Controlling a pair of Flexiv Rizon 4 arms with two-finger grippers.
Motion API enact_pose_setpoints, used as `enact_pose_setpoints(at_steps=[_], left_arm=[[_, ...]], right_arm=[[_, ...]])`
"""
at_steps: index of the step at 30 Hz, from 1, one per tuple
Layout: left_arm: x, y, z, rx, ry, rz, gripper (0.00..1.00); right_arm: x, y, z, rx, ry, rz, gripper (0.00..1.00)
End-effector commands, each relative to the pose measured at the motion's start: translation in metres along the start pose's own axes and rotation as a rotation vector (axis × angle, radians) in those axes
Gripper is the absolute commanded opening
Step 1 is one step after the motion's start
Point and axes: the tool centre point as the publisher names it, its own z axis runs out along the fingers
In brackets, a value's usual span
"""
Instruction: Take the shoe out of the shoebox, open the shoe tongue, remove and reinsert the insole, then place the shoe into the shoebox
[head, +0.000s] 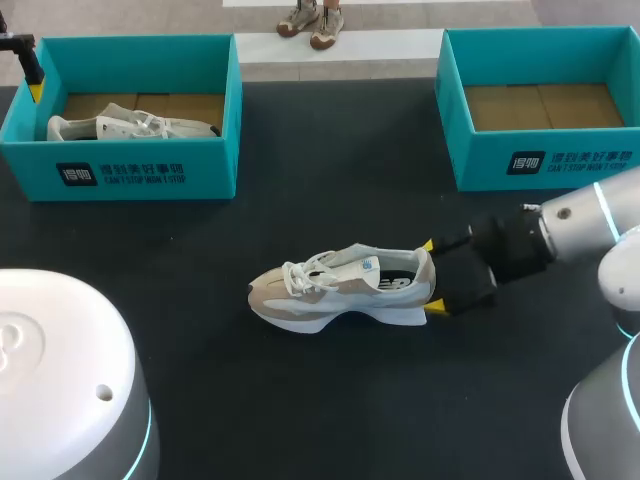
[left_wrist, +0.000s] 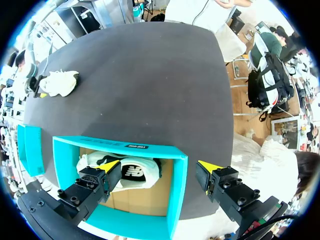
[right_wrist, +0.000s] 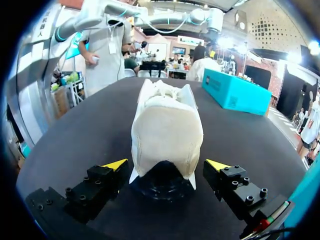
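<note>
Right end effector (right_wrist: 166, 165), released, straddles sneaker (head: 340, 292) heel, frame centre: unboxing seemingly done; tongue (head: 352, 262), insole (head: 397, 283), reboxing outstanding.

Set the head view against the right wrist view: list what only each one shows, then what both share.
Head view only: the white shoe lying inside the teal cardboard shoebox at the left, and the bare cardboard floor of the second teal shoebox at the right.
Right wrist view only: the rear face of the beige-and-white sneaker, its heel between the yellow tips of the open right pincer.
Both: that sneaker on the black table, with the right pincer at its heel.
</note>
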Motion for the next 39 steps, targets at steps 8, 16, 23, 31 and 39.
enact_pose_setpoints(at_steps=[8,16,23,31,39], left_arm=[[0.0,-0.001,0.0,-0.002,0.002,0.0,1.0],[0.0,-0.001,0.0,-0.002,0.002,0.0,1.0],[0.0,-0.001,0.0,-0.002,0.002,0.0,1.0],[0.0,-0.001,0.0,-0.002,0.002,0.0,1.0],[0.0,-0.001,0.0,-0.002,0.002,0.0,1.0]], right_arm=[[-0.002,-0.001,0.035,-0.037,0.009,0.01,1.0],[0.001,0.0,0.053,-0.056,0.021,0.015,1.0],[0.006,0.001,0.056,-0.042,0.004,0.035,0.0],[0.006,0.001,0.056,-0.042,0.004,0.035,0.0],[0.006,0.001,0.056,-0.042,0.004,0.035,0.0]])
